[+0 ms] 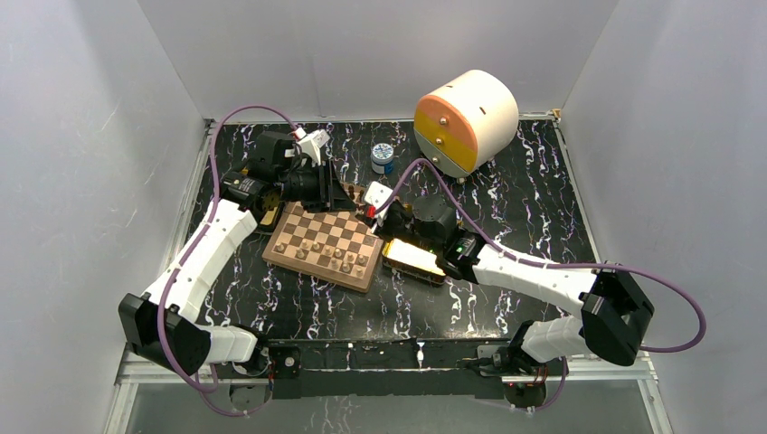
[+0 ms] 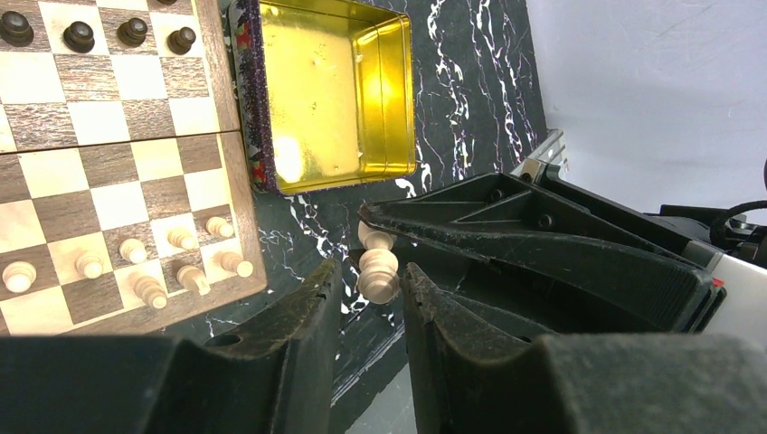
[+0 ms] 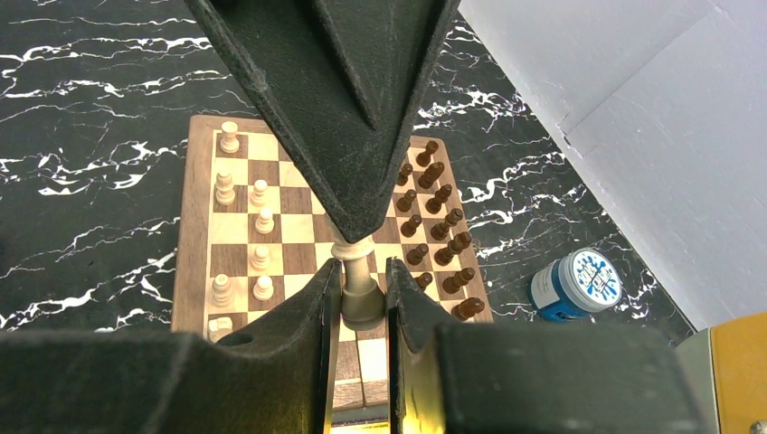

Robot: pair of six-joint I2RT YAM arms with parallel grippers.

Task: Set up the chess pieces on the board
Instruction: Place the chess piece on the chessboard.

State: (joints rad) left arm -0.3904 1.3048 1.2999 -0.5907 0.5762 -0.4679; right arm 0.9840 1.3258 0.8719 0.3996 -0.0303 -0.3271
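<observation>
The board [image 1: 307, 271] lies left of centre, with pale chess pieces [image 3: 260, 220] along one side and dark ones [image 3: 436, 215] along the other. Above the board's far right corner my right gripper [image 3: 363, 264] is shut on the base of a tall pale piece [image 3: 360, 303]. My left gripper [image 2: 371, 268] comes from the other side with its fingers [image 2: 317, 307] open around that same piece [image 2: 378, 276]. The piece touches one finger and a gap shows at the other. Both grippers meet in the top view, left gripper [image 1: 355, 201] against right gripper [image 1: 375, 215].
A shiny gold tray [image 2: 335, 90] lies beside the board's right edge, under my right arm [image 1: 506, 267]. A blue-lidded jar [image 1: 383, 157] and a cream and orange drum [image 1: 466, 120] stand at the back. White walls enclose the black marbled table.
</observation>
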